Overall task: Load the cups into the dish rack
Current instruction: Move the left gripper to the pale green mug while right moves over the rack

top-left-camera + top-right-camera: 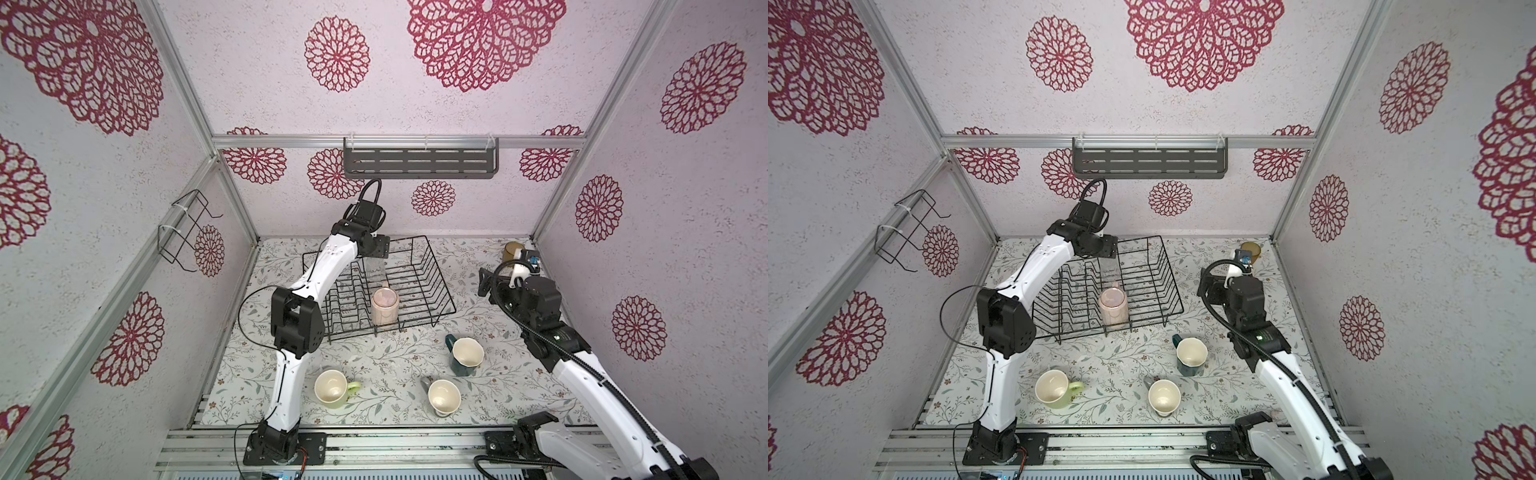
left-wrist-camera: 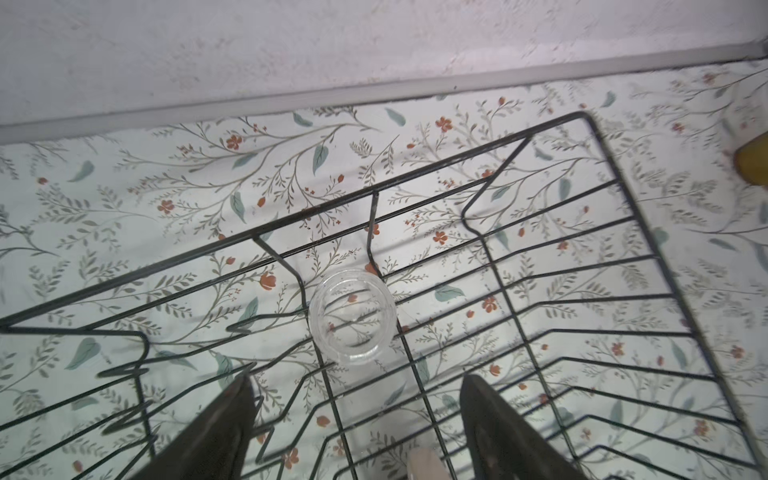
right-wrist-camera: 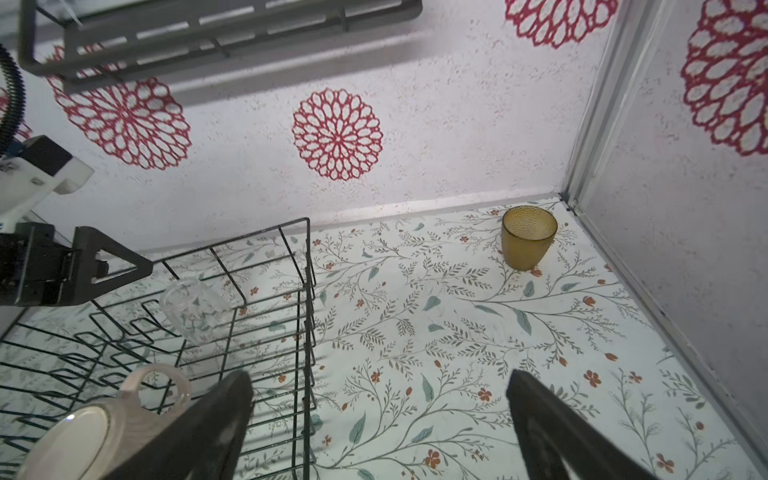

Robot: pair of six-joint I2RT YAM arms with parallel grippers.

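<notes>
Enclosure: pale textured walls printed with red rosettes are seen on three sides; a grey slotted shelf (image 1: 419,163) is fixed to the rear wall and a bent wire holder (image 1: 185,232) to the left wall.
Worktop (image 1: 374,365): covered by a floral-patterned sheet.
Dish rack (image 1: 436,291): set on the worktop toward the rear, left of centre.
Left tool (image 2: 357,378): held above the rear of the dish rack; jaws are spread wide and nothing is gripped.
Right tool (image 3: 380,376): held above bare worktop, right of the dish rack; jaws are fully spread and nothing is gripped.
Clear glass (image 2: 352,316): found inside the dish rack, toward its rear, below the left tool and clear of both fingers.
Pale pink mug (image 1: 384,309): found inside the dish rack at its front edge.
Amber tumbler (image 3: 528,239): stood mouth up in the far right corner, well apart from the dish rack.
Teal mug (image 1: 465,357): stood upright outside the rack, near its front right corner.
Yellow-green mug (image 1: 332,388): stood upright near the front, just beside the left arm.
Grey mug (image 1: 444,397): stood upright near the front edge, close to the teal one.
</notes>
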